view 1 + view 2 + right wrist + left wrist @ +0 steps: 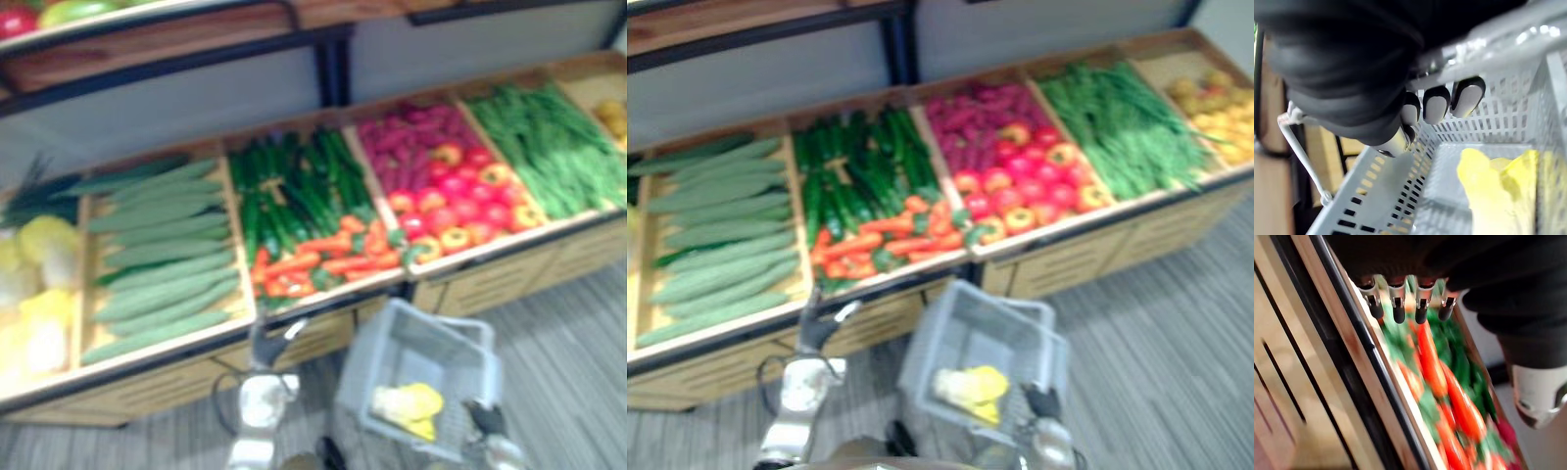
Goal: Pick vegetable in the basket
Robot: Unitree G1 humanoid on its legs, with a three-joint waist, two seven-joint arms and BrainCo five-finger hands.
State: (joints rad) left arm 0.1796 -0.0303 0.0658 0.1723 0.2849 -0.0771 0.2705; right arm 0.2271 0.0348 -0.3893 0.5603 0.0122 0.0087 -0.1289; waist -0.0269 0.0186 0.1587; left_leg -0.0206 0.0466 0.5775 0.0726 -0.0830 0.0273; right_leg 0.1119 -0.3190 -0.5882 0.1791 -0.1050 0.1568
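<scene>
Fingers (1399,308) on my left hand (266,341) straight above long orange carrots (1430,357); right hand (1436,104) clamped round the rim of a pale grey slotted plastic basket (1381,196).

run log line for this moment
left robot hand: open, near orange carrots | right robot hand: shut on rim of light grey perforated plastic basket | basket holds: yellow leafy vegetable
</scene>
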